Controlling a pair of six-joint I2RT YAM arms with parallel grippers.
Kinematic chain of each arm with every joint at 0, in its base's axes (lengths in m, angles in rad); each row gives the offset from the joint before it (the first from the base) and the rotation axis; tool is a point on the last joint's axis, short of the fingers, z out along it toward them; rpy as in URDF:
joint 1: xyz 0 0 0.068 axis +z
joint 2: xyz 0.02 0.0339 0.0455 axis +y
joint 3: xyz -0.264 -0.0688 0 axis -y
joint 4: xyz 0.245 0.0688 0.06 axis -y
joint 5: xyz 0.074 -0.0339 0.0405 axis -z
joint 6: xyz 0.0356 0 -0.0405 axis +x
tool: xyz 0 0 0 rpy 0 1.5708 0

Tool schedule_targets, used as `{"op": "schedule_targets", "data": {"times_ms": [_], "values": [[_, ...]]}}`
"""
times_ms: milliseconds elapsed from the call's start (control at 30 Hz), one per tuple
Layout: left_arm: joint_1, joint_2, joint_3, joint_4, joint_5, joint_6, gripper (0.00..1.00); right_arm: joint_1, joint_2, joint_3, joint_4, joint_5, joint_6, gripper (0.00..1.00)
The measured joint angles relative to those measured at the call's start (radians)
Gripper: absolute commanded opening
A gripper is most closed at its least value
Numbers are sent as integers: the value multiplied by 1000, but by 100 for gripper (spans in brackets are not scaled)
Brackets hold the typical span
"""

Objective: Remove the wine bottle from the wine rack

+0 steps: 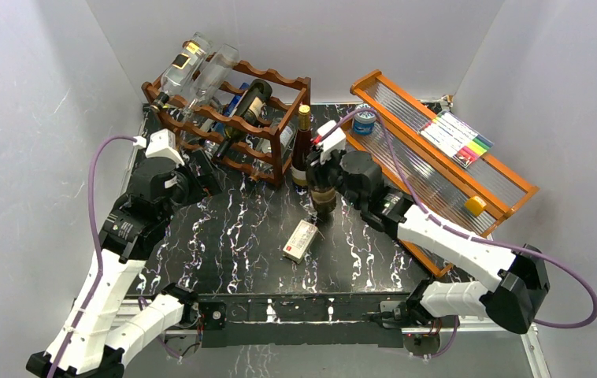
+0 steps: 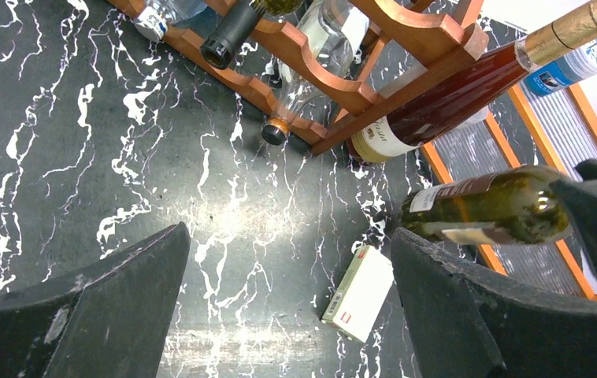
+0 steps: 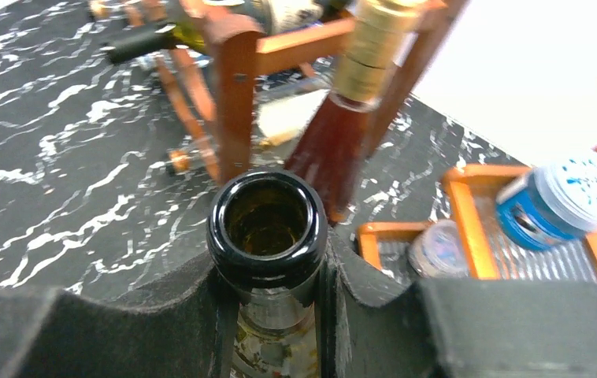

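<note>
Right of the wine rack (image 1: 279, 79), right end effector (image 3: 268, 299) is clamped on the neck of the green wine bottle (image 1: 324, 201), bottle upright over the table (image 1: 232, 236). Left end effector (image 2: 287, 252) wide open, empty.

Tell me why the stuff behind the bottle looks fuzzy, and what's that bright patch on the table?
Right wrist: the held wine bottle is sharp up close, while the wine rack and blue jar behind are blurred by the hand's motion. Left wrist: light glares off the glossy table. Top external: even and sharp.
</note>
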Motion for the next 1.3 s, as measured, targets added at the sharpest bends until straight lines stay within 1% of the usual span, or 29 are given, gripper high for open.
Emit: {"op": "schedule_targets", "data": {"times_ms": [167,300,533,733,767,800,867,900,933,967,1000,1033,1100,1300], "values": [[0,3,3,11,0,42,98,-110,18,0,5,-15,64,0],[0,17,13,19,1,74,98,-165,61,-6,54,-58,106,0],[0,20,14,19,2,101,98,-194,129,-26,142,-104,134,0],[0,17,14,18,2,109,98,-200,135,-69,194,-132,130,0],[0,16,14,18,2,109,98,-200,135,-72,203,-137,129,1],[0,16,14,18,2,110,98,-200,135,-78,212,-141,129,9],[0,17,14,18,2,110,98,-200,134,-86,229,-145,126,33],[0,18,14,18,2,112,98,-200,134,-86,229,-150,125,51],[0,19,14,18,2,114,98,-200,134,-86,229,-152,123,58],[0,21,14,18,2,117,98,-200,134,-86,230,-157,121,71],[0,26,14,18,2,123,98,-200,134,-86,234,-158,118,82],[0,33,18,17,1,130,98,-200,132,-85,236,-159,119,89],[0,61,42,10,-3,151,98,-200,122,-80,226,-163,103,98],[0,167,177,14,-11,212,98,-200,57,-3,102,-166,99,98]]}}
